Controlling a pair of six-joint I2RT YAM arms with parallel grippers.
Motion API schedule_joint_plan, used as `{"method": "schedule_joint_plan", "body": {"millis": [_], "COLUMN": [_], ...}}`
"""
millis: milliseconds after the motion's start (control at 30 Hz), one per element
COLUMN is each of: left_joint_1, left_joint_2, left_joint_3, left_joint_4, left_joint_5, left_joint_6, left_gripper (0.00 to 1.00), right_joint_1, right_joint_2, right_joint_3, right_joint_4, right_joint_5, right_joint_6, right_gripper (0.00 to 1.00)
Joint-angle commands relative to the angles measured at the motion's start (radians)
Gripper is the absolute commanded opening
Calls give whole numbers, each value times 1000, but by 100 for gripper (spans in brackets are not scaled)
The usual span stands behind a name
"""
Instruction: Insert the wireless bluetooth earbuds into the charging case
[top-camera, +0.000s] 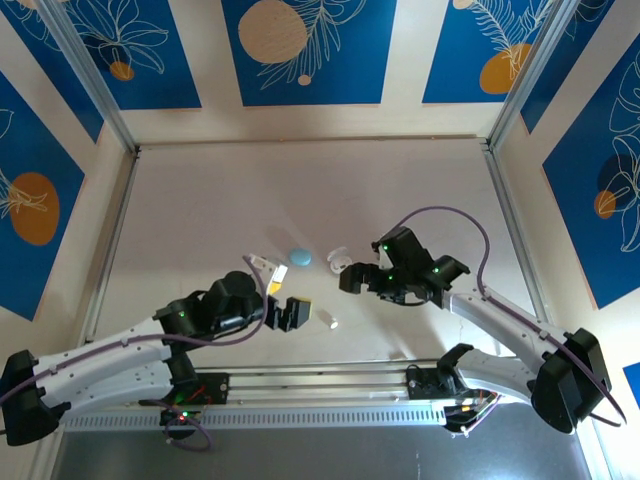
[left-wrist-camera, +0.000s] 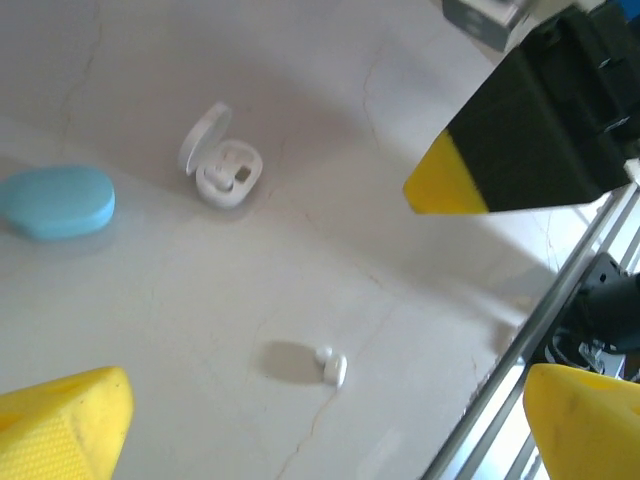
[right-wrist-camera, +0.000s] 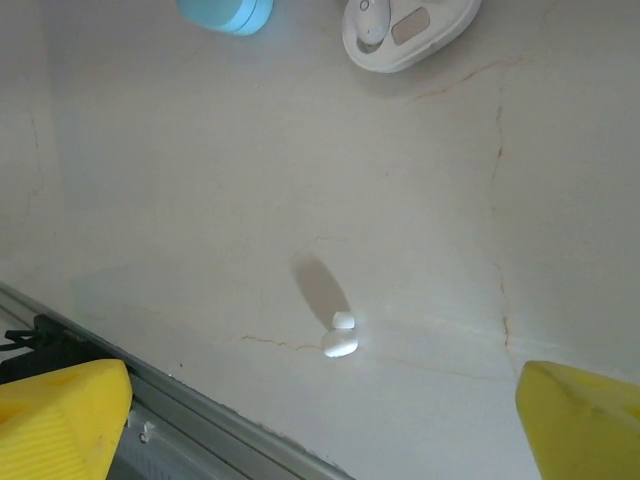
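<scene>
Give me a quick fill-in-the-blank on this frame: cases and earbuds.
1. The white case has its lid ___.
2. It holds ___ earbud.
3. The blue case is ___.
4. The loose earbud on the table is coloured ___.

Missing words: open; one; closed; white.

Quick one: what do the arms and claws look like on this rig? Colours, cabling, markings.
The left arm and right arm have white link shells, black joint housings with small green LEDs, and a purple cable looping alongside each. The left claw and right claw have black bodies. Their fingers are blocky, yellow-tipped and finely ribbed. No printed markings are legible.
</scene>
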Motion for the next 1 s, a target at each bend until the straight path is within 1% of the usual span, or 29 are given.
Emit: {"method": "schedule_joint_plan", "body": {"millis": [0,167,267,400,533,733,967], "left_joint_1": [7,14,28,75,149,241,272], "left_joint_2": [-47,-55,-52,-23,-9,-43,-63], "left_joint_3": [-27,-29,-35,-30,-36,-77,-82], "left_joint_4": [-80,-149,-129,-113,-98,-44,-55], "left_joint_5": [9,-39,-40,-17,32,113,136], "left_joint_6": [-55,-64,-65,-61,-74,-109,-109], "left_gripper": [100,100,100,100,100,100,100], "right_joint_1": [34,151,187,231,286,377,465], "right_joint_2": [-17,-26,6,62,141,284,391], "right_joint_3": [-59,-85,-86,-90,-75,-23,38], "right_joint_4": [18,24,26,64,110,131,147], "right_joint_5": [-41,59,59,37,43,106,198], "right_joint_6": [52,68,69,74,81,92,118], "right_gripper": [93,82,69,59,55,55,55]}}
